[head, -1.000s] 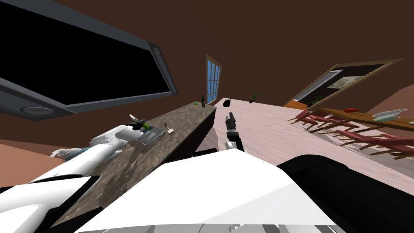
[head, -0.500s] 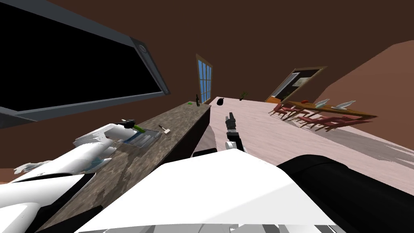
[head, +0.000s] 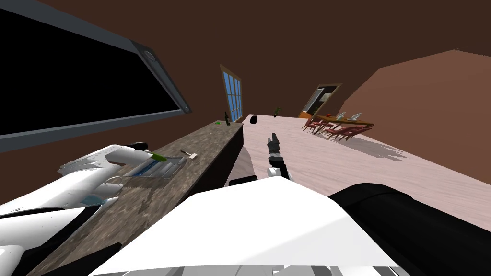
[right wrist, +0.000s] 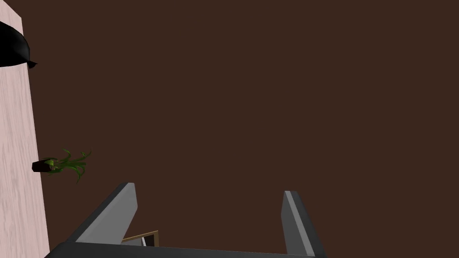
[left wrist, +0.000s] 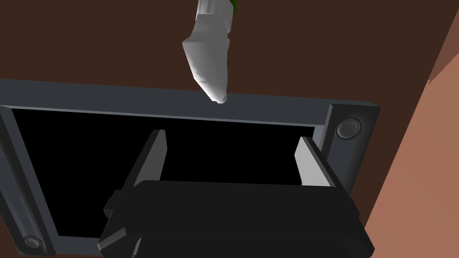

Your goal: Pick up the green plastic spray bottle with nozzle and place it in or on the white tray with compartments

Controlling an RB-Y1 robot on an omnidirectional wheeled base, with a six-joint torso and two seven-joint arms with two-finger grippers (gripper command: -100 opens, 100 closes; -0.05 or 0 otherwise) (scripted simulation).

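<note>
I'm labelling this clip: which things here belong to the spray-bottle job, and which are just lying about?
Job in hand:
green spray bottle
tray
left pincer, open

Lying about:
small hammer
dark bottle
potted plant
dining table

I'm reading no text, label, brand or number anywhere right now. The green spray bottle [head: 158,156] and the tray [head: 169,170] give me plain surfaces, no legible lettering.
</note>
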